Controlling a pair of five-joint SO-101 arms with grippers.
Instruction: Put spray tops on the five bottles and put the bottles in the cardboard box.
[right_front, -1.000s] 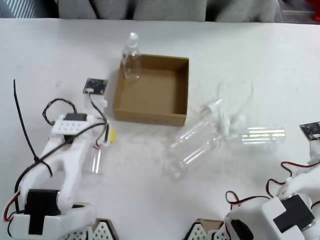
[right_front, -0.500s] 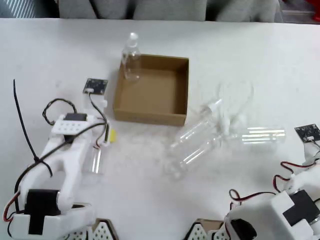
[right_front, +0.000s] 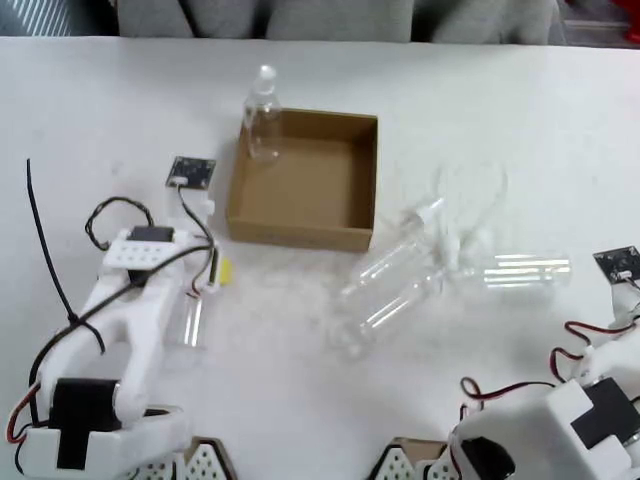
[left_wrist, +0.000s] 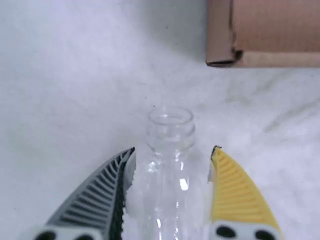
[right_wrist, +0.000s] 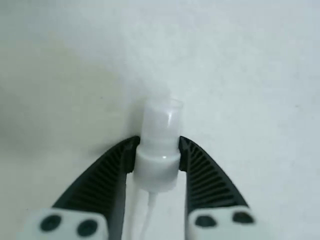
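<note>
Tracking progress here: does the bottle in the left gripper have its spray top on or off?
Off. The bottle in the left gripper shows a bare, open threaded neck with no top on it.

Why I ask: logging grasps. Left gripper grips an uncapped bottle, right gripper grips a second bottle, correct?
No. The right gripper is shut on a spray top, not a bottle, as the right wrist view shows. The left gripper does grip an uncapped bottle.

Five bottles (right_front: 262, 118), one cardboard box (right_front: 300, 232)
</note>
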